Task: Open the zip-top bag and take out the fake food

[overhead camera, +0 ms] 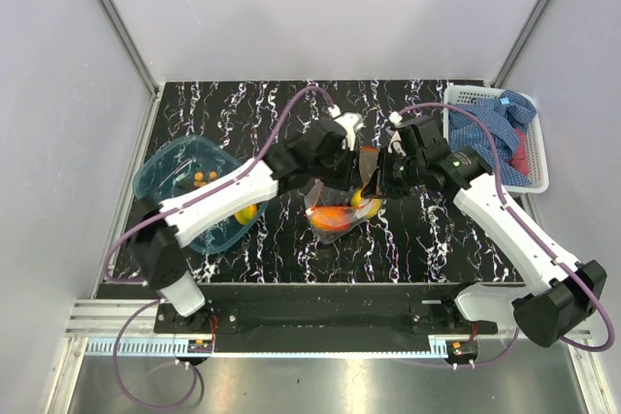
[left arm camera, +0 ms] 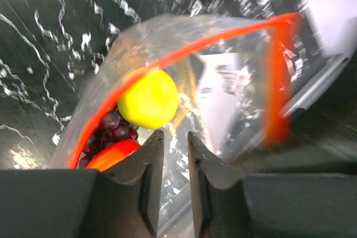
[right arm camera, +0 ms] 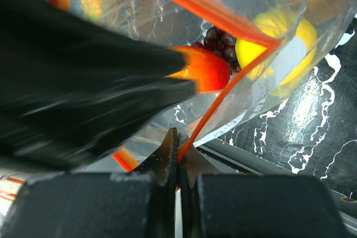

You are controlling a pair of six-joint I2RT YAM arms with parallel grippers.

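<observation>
Both arms have white shells over their long links and black housings at the joints. The left arm [overhead camera: 218,199] is mounted at 7 o'clock, the right arm [overhead camera: 505,220] at 5 o'clock. A purple cable [overhead camera: 279,123] loops along each. The left claw [left arm camera: 174,137] has matte black, wedge-shaped fingers with slanted tips. The right claw [right arm camera: 177,137] has the same black fingers, thin at their ends.

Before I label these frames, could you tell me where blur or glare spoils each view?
Top view: sharp overall, with glare along the front rail. Left wrist view: the bag and table are smeared, the fingers crisp. Right wrist view: the left pincer is a dark blur across the frame; the lemon shows fairly clearly through the film.
</observation>
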